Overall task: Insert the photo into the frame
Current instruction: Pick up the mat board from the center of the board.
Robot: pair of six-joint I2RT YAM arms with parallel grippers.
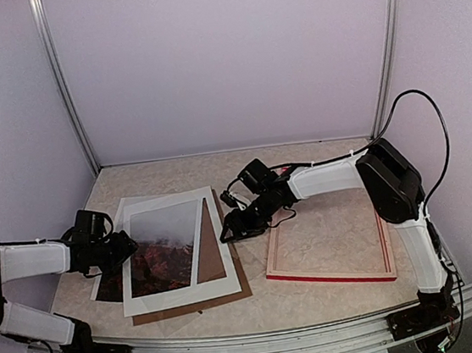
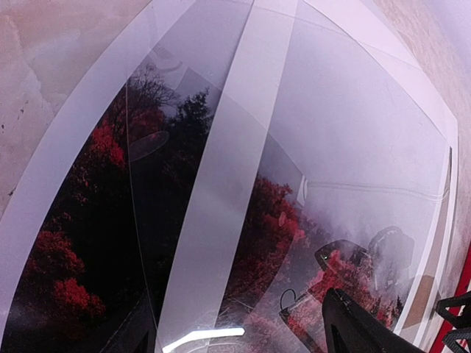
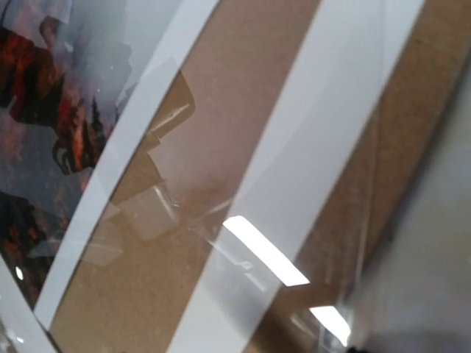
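Observation:
The photo (image 1: 161, 251), red foliage fading to grey mist, lies under a white mat board (image 1: 181, 295) at centre left; one corner (image 1: 106, 288) sticks out to the left. The frame (image 1: 333, 278) lies face down to the right, its red edge toward me. My left gripper (image 1: 125, 247) hovers at the mat's left edge. In the left wrist view its jaws stand apart over the photo (image 2: 88, 243) and a mat strip (image 2: 221, 191). My right gripper (image 1: 228, 230) sits at the mat's right edge. Its fingers stay out of the right wrist view, which shows mat (image 3: 309, 147) and photo (image 3: 29, 66).
A brown backing board (image 1: 236, 291) lies beneath the stack and shows through the mat window (image 3: 199, 147). A glossy clear sheet over the stack reflects the lights. Metal posts (image 1: 64, 85) and pale walls close in the back and sides.

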